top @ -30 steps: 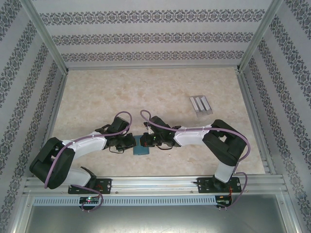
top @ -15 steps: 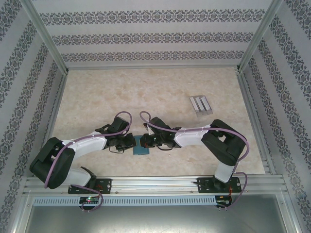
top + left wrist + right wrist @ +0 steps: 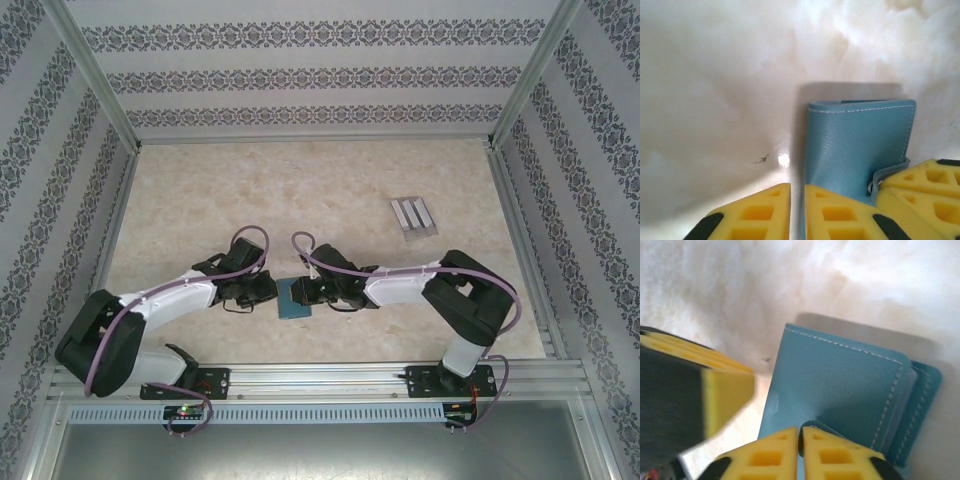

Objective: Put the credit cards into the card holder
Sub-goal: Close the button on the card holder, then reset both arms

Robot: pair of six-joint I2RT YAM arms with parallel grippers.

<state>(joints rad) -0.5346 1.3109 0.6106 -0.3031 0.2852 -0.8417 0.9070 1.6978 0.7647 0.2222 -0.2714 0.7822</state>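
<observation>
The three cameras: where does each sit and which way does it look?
Top external: fixed above and behind the arms, looking down on the marble-patterned table; both arms show, left gripper and right gripper flanking the teal-blue leather-like wallet.
Left wrist: on the left arm, looking down past its yellow fingers at the wallet.
Right wrist: same on the right arm.
Shared: all three show the wallet.

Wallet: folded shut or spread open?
Folded shut. The wallet lies stitched outer cover up, layers stacked at one edge, strap folded over it.
</observation>
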